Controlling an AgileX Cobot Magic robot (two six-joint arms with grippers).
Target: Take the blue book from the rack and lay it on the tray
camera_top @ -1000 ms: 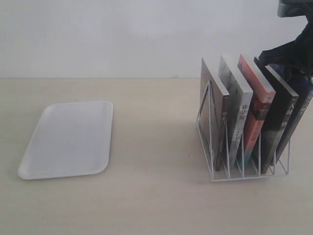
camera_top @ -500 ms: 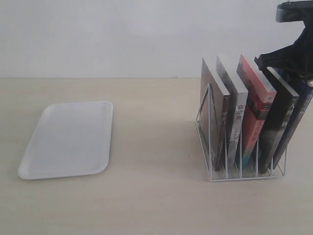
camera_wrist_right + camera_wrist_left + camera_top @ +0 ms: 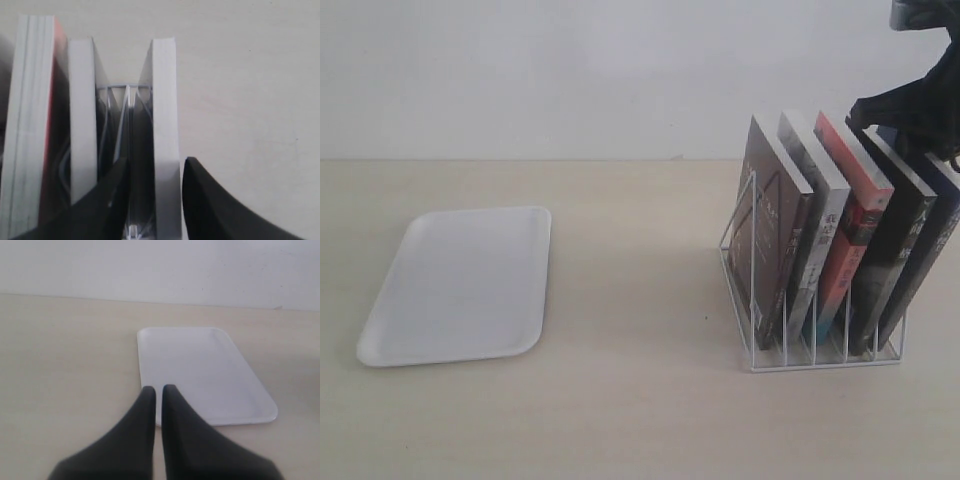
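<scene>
The white wire rack point(image 3: 760, 300) holds several leaning books. The blue book point(image 3: 938, 225) is the rightmost one, its dark spine partly cut by the frame edge. My right gripper point(image 3: 918, 115) hangs over its top. In the right wrist view the right gripper point(image 3: 156, 162) is open and straddles the blue book's point(image 3: 165, 110) white page edge, one finger on each side; a thin gap shows at the outer finger point(image 3: 210, 200). The white tray point(image 3: 460, 285) lies flat on the left. My left gripper point(image 3: 159, 390) is shut on nothing above the near corner of the tray point(image 3: 200, 365).
The black-spined book point(image 3: 892, 240) stands right beside the blue one, then the red-orange one point(image 3: 850, 230) and two grey ones. Rack wires point(image 3: 122, 90) show between the books. Bare tabletop point(image 3: 640, 300) separates tray and rack. A pale wall stands behind.
The books' tops have swung slightly to the right and the rack's base has slid a little to the left. My right gripper stays over the rightmost book.
</scene>
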